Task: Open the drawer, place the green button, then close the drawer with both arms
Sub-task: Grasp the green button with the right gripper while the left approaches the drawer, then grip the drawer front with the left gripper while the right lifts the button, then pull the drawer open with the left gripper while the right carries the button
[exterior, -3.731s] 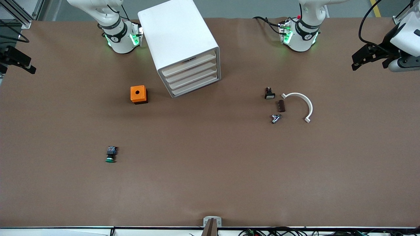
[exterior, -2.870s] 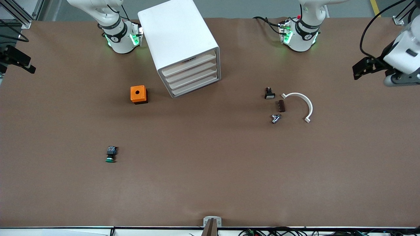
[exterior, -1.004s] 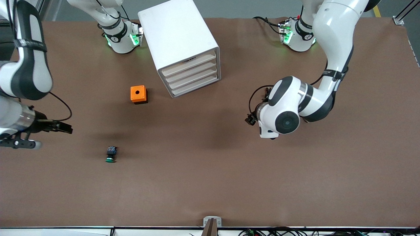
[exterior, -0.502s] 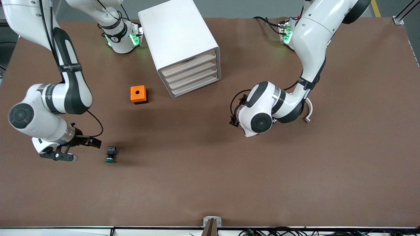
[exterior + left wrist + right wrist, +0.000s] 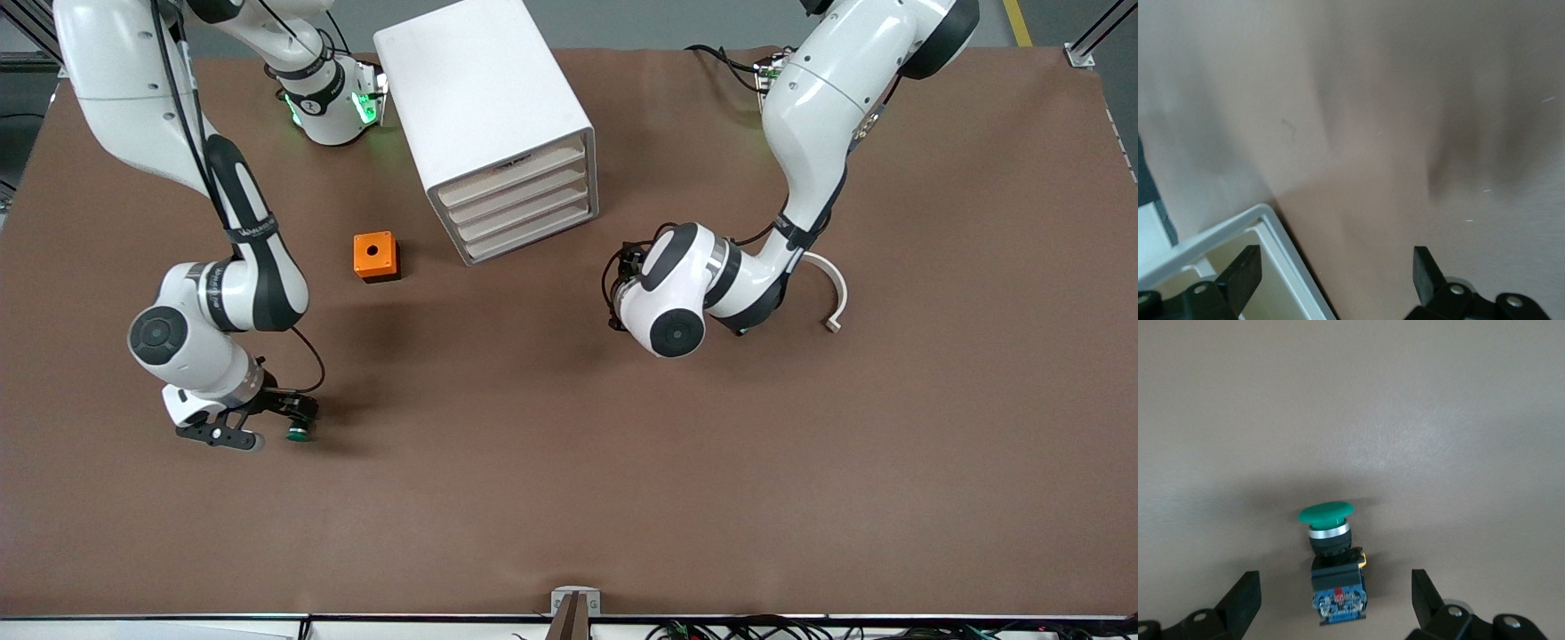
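Observation:
The button [image 5: 298, 434] lies on its side on the brown table toward the right arm's end, green cap toward the front camera. My right gripper [image 5: 300, 412] is low over its black body, open and empty. In the right wrist view the button [image 5: 1335, 573] lies between the open fingers [image 5: 1243, 599], untouched; the right gripper [image 5: 1335, 600] straddles its body. The white drawer cabinet [image 5: 498, 116] has all drawers shut. My left gripper [image 5: 615, 289] hangs open and empty over bare table in front of the cabinet. In the left wrist view [image 5: 1333, 277] a cabinet corner [image 5: 1265, 230] shows by one finger.
An orange cube with a hole [image 5: 375, 256] stands beside the cabinet toward the right arm's end. A white curved piece [image 5: 836, 298] lies toward the left arm's end, partly under the left arm.
Both arms swung in from the table's ends. The right gripper came down over the button. The left gripper moved across the small parts toward the cabinet's front.

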Robot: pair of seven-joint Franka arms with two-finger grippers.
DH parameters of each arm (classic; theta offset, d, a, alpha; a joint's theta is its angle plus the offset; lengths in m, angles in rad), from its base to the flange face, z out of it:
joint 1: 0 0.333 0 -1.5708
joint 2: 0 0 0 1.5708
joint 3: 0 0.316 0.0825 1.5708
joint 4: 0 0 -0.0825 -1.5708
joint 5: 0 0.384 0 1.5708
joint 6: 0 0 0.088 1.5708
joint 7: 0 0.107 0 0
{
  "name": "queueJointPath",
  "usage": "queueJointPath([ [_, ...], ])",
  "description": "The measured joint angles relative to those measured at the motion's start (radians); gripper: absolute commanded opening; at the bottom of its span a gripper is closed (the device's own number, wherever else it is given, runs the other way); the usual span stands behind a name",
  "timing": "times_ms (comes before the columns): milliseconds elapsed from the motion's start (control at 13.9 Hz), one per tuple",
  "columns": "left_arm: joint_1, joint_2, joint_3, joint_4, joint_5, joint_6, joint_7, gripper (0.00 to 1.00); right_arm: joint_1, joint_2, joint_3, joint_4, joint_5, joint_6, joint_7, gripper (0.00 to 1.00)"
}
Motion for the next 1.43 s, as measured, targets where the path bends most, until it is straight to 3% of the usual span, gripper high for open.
queueJointPath([
  [215, -0.001, 0.026, 0.002, 0.000, -0.155, 0.000, -0.015, 0.96, 0.000, 0.034, 0.000, -0.001, 0.000, 0.028, 0.004, 1.00],
  [430, -0.001, 0.044, 0.006, 0.000, -0.295, 0.000, -0.105, 0.91, 0.000, 0.035, -0.001, 0.000, 0.000, 0.026, 0.005, 0.88],
  [789, -0.034, 0.078, 0.004, 0.000, -0.435, 0.000, -0.250, 0.83, 0.000, 0.037, -0.001, -0.001, 0.000, 0.012, 0.005, 0.79],
  [861, -0.048, 0.083, 0.004, 0.001, -0.453, 0.000, -0.273, 0.81, 0.000, 0.039, -0.001, -0.002, 0.000, 0.011, 0.005, 0.70],
  [1004, -0.070, 0.093, 0.004, 0.001, -0.500, 0.000, -0.300, 0.80, 0.000, 0.042, -0.001, -0.002, 0.000, 0.010, 0.005, 0.40],
  [1148, -0.090, 0.100, 0.004, 0.001, -0.527, 0.000, -0.312, 0.80, 0.001, 0.042, 0.000, -0.002, 0.000, 0.000, 0.005, 0.17],
  [1220, -0.103, 0.102, 0.004, 0.001, -0.529, 0.000, -0.318, 0.75, 0.001, 0.042, 0.000, -0.002, 0.000, -0.003, 0.006, 0.04],
  [1435, -0.135, 0.106, 0.004, 0.001, -0.531, 0.000, -0.335, 0.62, 0.001, 0.042, 0.000, -0.001, 0.000, -0.006, 0.006, 0.01],
])
